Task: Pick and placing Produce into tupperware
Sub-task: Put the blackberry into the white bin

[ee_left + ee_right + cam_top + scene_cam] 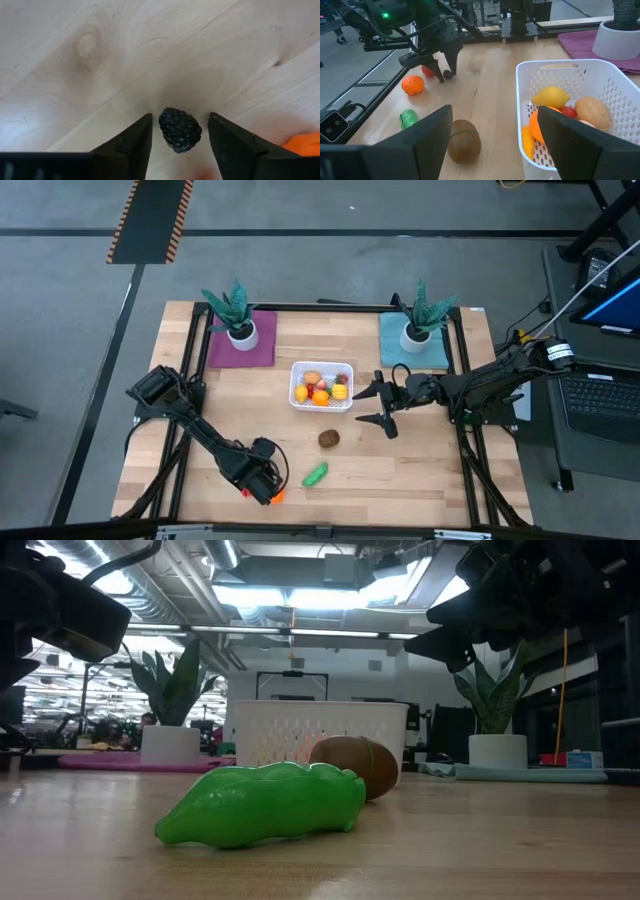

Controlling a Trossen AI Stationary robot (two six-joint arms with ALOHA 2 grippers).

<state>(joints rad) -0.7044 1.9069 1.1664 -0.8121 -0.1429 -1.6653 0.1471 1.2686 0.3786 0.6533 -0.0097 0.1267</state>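
the left gripper (180, 145) hung low over the table (100, 60), well away from the tupperware (321, 385), its fingers spread around a small dark bumpy piece (180, 130), possibly a blackberry, not yet clenched. the right gripper (385, 405) waited unclenched just beside the tupperware.

Looked straight down from above, level from the table (420, 470) edge, close from each wrist; all but the left wrist view shared the basket (318, 730).
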